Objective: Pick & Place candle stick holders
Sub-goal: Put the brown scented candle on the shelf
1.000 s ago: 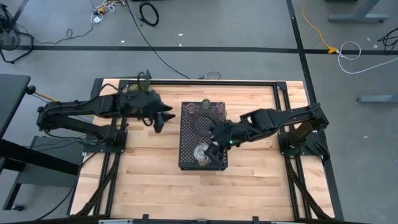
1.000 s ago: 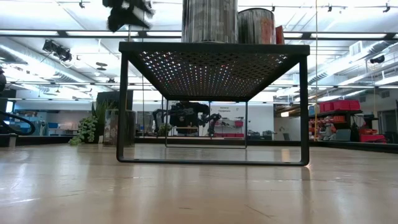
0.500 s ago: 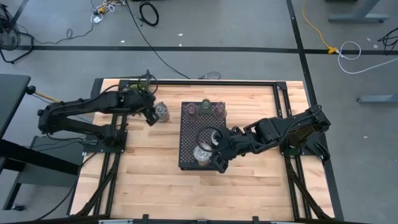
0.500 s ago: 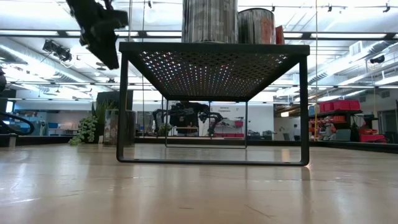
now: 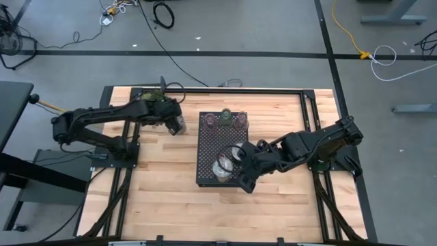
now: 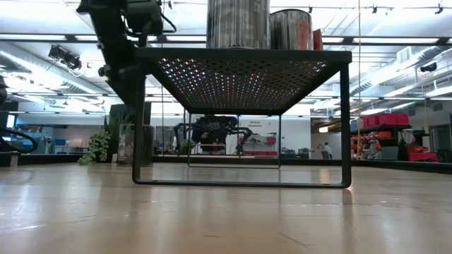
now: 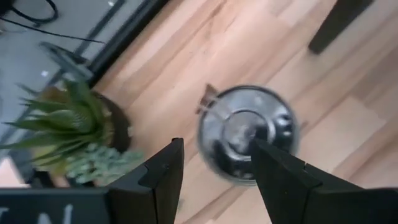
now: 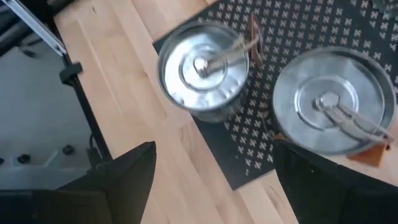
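One silvery glass candle stick holder (image 5: 179, 125) stands on the wooden table left of the black perforated tray (image 5: 205, 160). My left gripper (image 7: 216, 143) hangs over it, slanting down, fingers open on either side of it without touching. Two more silvery holders (image 8: 202, 68) (image 8: 336, 99) stand on the tray's near half. Three small holders (image 5: 226, 117) line its far edge. My right gripper (image 8: 214, 146) hovers open over the tray's near right corner (image 5: 244, 179), holding nothing.
A small green potted plant (image 7: 68, 130) stands at the table's far left, close behind the left gripper. The tray stands on legs (image 6: 139, 120) above the table. A black frame (image 5: 307, 116) edges the table, and bare wood (image 5: 171, 198) lies near the front.
My left gripper has drawn back from the tray's far left corner, tipped steeply downward and sunk toward the silvery holder on the table. My right gripper has shifted a little toward the table's near edge, to the tray's near right corner. No holder has moved.
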